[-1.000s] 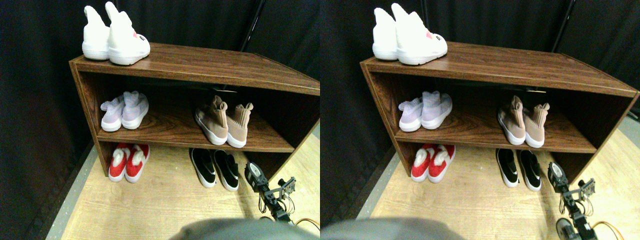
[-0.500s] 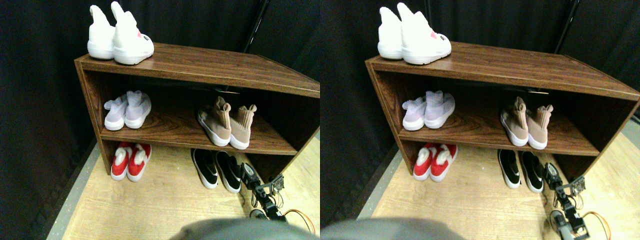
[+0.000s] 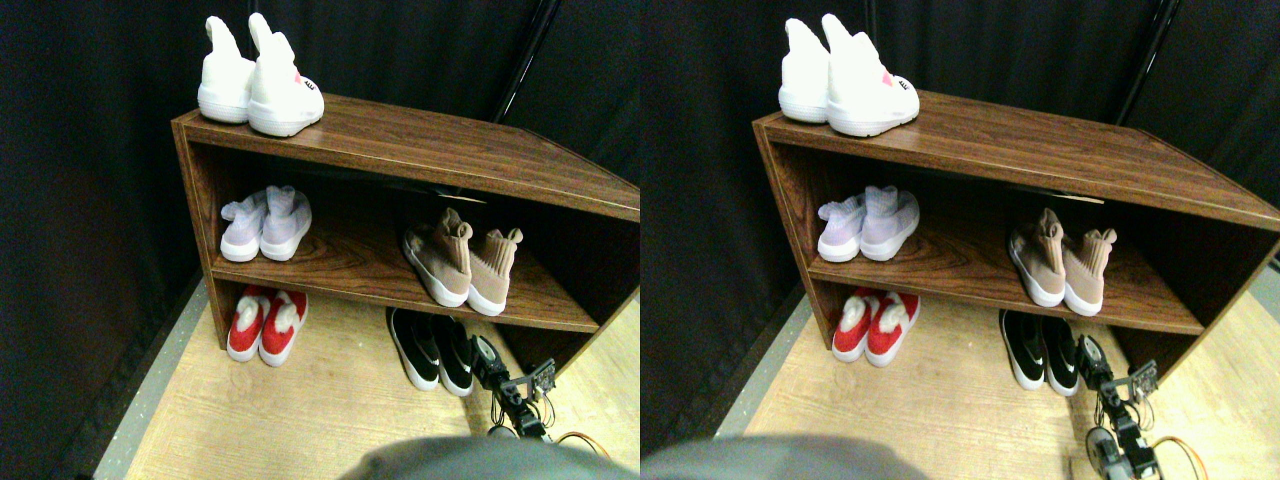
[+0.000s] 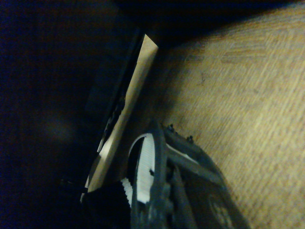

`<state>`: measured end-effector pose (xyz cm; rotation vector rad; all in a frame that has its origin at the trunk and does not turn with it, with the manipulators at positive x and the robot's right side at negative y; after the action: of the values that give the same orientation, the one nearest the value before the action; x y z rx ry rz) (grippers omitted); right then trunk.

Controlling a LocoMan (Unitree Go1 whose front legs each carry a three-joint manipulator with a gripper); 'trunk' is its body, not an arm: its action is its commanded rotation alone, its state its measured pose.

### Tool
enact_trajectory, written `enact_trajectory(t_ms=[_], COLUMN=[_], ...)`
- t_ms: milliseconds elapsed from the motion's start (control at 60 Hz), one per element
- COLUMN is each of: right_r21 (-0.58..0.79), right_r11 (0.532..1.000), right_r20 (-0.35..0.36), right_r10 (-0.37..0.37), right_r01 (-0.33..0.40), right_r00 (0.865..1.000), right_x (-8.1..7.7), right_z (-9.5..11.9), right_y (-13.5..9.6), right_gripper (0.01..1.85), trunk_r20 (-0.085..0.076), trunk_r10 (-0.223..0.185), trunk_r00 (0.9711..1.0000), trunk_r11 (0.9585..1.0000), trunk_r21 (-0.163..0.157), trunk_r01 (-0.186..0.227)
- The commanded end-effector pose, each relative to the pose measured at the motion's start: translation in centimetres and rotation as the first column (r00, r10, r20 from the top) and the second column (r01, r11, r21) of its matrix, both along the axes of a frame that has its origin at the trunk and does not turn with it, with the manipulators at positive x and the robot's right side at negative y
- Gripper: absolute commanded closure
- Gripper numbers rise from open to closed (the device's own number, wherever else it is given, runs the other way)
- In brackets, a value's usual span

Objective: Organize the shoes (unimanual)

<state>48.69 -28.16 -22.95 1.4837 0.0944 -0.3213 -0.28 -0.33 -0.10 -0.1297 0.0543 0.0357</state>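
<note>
Dark brown wood-grain shelf unit (image 3: 420, 150), streaked figure on its boards. On top, white high-backed shoes (image 3: 262, 85) with a small red mark. Middle board: pale lilac knit shoes (image 3: 265, 222); tan knit sock-shoes (image 3: 462, 265), white soles. Pale yellowish plank floor (image 3: 300, 410): red shoes with white fluffy trim (image 3: 264, 325); black slip-ons (image 3: 432, 348), white soles and marks. Black pincer (image 3: 492, 362). Black curtain backdrop (image 3: 90, 200).

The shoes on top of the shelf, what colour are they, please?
White, seen best in the stereo pair view: the top-shelf shoes.
</note>
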Motion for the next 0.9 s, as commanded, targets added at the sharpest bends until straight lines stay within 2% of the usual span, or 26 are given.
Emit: enact_trajectory(t_ms=[17,67,300,350,500,550,617,750,900], right_r21=[0.006,0.022,0.014,0.007,-0.067,-0.071,-0.113,-0.149,-0.145], right_r11=[1.0,0.999,0.999,1.0,0.998,0.997,0.993,0.989,0.989], right_r20=[0.044,0.049,0.031,0.025,0.041,0.056,0.086,0.12,0.177], right_r10=[0.008,0.032,0.041,0.011,0.015,0.019,0.026,0.03,0.054], right_r01=[-0.009,-0.033,-0.042,-0.011,-0.013,-0.015,-0.016,-0.012,-0.028], right_r00=[0.999,0.998,0.999,1.0,0.999,0.998,0.996,0.992,0.983], right_x=[0.2,0.3,-0.2,-0.2,0.0,-0.1,-0.6,-1.5,-3.3], right_z=[0.8,0.7,0.9,0.9,1.1,1.4,2.2,3.8,6.0], right_y=[0.7,0.9,1.4,1.0,-0.3,-0.7,-1.2,-2.0,-1.9], right_gripper=[1.8,1.8,1.8,1.8,1.8,1.8,1.8,1.8,1.8], trunk_r20=[-0.016,-0.016,-0.011,-0.008,-0.005,0.002,0.005,0.028,0.046], trunk_r10=[0.018,0.018,0.021,0.018,0.011,-0.002,-0.005,-0.03,-0.043], trunk_r00=[0.9997,0.9997,0.9997,0.9998,0.9999,1.0,1.0,0.9992,0.998], trunk_r11=[0.9996,0.9996,0.9995,0.9996,0.9999,1.0,1.0,0.9995,0.9989], trunk_r21=[-0.02,-0.02,-0.022,-0.02,-0.013,-0.007,-0.005,0.013,0.02], trunk_r01=[-0.019,-0.019,-0.021,-0.018,-0.011,0.002,0.005,0.029,0.042])
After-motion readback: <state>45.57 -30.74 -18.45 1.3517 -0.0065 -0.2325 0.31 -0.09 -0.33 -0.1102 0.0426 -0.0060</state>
